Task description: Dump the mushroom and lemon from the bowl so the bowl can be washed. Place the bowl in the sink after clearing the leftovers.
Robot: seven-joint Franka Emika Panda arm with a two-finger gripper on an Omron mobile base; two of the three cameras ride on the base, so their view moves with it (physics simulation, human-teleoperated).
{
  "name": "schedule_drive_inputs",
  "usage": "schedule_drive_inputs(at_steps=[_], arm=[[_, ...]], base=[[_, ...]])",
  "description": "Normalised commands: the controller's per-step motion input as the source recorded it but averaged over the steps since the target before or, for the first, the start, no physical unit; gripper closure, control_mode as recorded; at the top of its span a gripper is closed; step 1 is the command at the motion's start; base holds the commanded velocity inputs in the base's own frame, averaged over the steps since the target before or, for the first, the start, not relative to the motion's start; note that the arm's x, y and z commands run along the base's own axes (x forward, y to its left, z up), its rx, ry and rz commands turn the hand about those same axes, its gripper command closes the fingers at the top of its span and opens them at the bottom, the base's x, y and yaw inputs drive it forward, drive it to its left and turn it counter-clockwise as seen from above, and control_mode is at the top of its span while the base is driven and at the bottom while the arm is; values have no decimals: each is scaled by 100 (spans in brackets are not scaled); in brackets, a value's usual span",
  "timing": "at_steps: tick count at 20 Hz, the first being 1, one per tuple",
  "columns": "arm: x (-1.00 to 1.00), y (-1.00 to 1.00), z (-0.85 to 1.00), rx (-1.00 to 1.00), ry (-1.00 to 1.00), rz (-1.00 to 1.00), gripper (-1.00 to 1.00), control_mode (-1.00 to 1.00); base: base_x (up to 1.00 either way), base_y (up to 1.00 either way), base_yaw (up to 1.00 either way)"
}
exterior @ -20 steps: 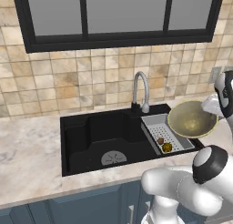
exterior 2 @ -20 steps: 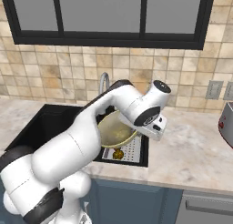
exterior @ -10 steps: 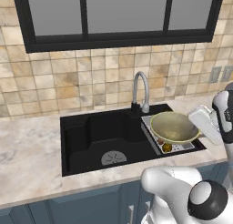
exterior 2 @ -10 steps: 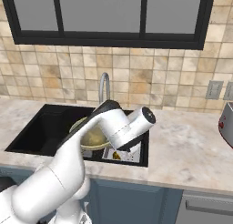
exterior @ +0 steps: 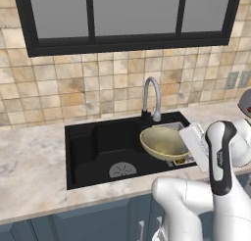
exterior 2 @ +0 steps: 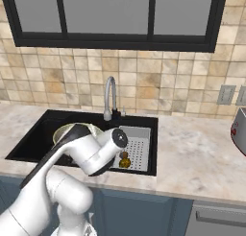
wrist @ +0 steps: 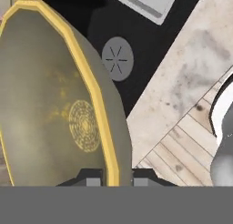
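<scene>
The pale yellow bowl (exterior: 163, 141) hangs empty over the right half of the black sink (exterior: 98, 154), a little tilted. My gripper (exterior: 185, 137) is shut on its right rim. In the hand view the bowl (wrist: 50, 104) stands on edge, its yellow rim pinched in my gripper (wrist: 116, 178), with the sink's round drain (wrist: 117, 58) beyond it. The brown mushroom (exterior 2: 124, 155) and the yellow lemon (exterior 2: 125, 162) lie together on the grey perforated drainboard insert (exterior 2: 138, 143). My arm partly hides the bowl (exterior 2: 69, 131) in the right base view.
A curved chrome faucet (exterior: 151, 99) rises behind the sink, close to the bowl's far side. Marble counter (exterior 2: 202, 158) runs on both sides. A grey and red appliance (exterior 2: 239, 129) stands at the far right, with tiled wall and a dark window behind.
The bowl, held in my gripper, has swung left and down from above the drainboard insert to over the sink basin. The mushroom and lemon stay on the insert.
</scene>
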Motion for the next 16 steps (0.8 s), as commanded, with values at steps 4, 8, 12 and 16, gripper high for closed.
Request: schedule_drive_inputs(at_steps=[4, 8, 12, 16], arm=[[6, 100, -2, -10, 30, -23, 100, -100], [44, 100, 0, -24, 43, -16, 100, -100], [0, 16, 0, -1, 3, 0, 100, -100], [15, 21, -4, -2, 2, 0, 100, -100]], base=[[0, 0, 0], [0, 0, 0], [0, 0, 0], [0, 0, 0]])
